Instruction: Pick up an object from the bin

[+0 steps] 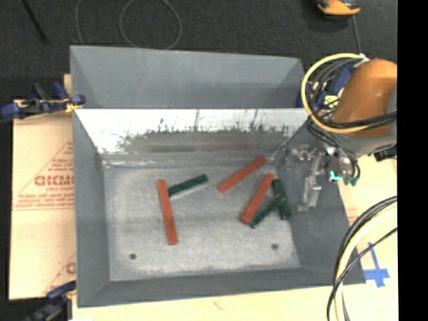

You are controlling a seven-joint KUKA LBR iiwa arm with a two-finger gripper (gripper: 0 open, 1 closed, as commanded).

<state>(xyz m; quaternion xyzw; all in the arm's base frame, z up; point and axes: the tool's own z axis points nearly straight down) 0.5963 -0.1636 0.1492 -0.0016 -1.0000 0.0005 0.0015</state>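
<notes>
Two sticks [167, 212] touching, left in bin [200, 263]; stick cluster [257, 199] right, near wall.

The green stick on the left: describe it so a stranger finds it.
In the grey bin, look left, away from the gripper. A long orange stick lies there; the green stick slants from near its top end. The other green sticks lie by the gripper.

The grey metal bin [221, 249] has bare floor along its near side and far left corner. A long flat orange stick [167, 211], touching a dark green stick [188, 184], bars the left-centre. On the right, a slanted orange stick [241, 174] and a heap of orange and green sticks [261, 204] crowd the floor beside the gripper [309, 202]
</notes>
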